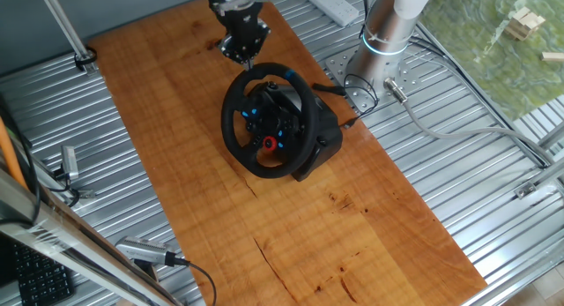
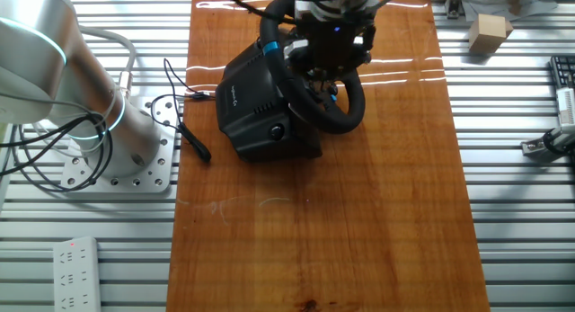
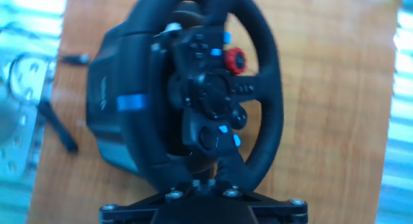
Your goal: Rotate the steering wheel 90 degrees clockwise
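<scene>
The wheel (image 1: 268,121) is stood mid-worktop (image 1: 370,218). The hand (image 1: 243,52) is set at its top rim; it is closed. A clockwise quarter-turn is called for next.

Wooden board (image 1: 388,227) on slatted metal table (image 1: 132,165); power strip (image 2: 76,271); wooden block (image 2: 490,33).

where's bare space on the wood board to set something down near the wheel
The biggest free patch is the board's long stretch beyond the steering wheel, on the side away from the gripper, out to the far end. A narrower bare strip runs beside the rim toward the metal slats. It is crowded at the gripper end and by the base's cable near the arm mount.
</scene>
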Motion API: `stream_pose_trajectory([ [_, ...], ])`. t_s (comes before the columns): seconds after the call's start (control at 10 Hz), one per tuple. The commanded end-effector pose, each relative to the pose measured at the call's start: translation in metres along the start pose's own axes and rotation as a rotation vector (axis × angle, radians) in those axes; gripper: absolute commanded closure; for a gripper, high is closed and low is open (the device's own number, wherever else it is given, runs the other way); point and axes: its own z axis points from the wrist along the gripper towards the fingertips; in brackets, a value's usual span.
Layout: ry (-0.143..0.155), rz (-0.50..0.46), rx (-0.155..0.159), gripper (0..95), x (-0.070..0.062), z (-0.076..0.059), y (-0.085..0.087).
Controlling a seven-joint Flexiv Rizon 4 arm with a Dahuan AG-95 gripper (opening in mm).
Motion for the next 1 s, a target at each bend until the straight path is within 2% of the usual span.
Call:
stream_pose_trajectory([
  [0.1,-0.020,-0.323,0.001,38.0,-0.0015,-0.0009,0.0002],
  [0.3,-0.039,-0.410,0.005,38.0,-0.0024,-0.0012,0.0001],
  [0.6,-0.055,-0.467,-0.027,38.0,-0.0047,-0.0025,0.0008],
  [0.7,-0.054,-0.477,-0.032,38.0,-0.0047,-0.0025,0.0008],
  [0.9,-0.018,-0.486,-0.067,38.0,-0.0047,-0.0021,0.0012],
  [1.0,-0.010,-0.485,-0.072,38.0,-0.0046,-0.0020,0.0015],
])
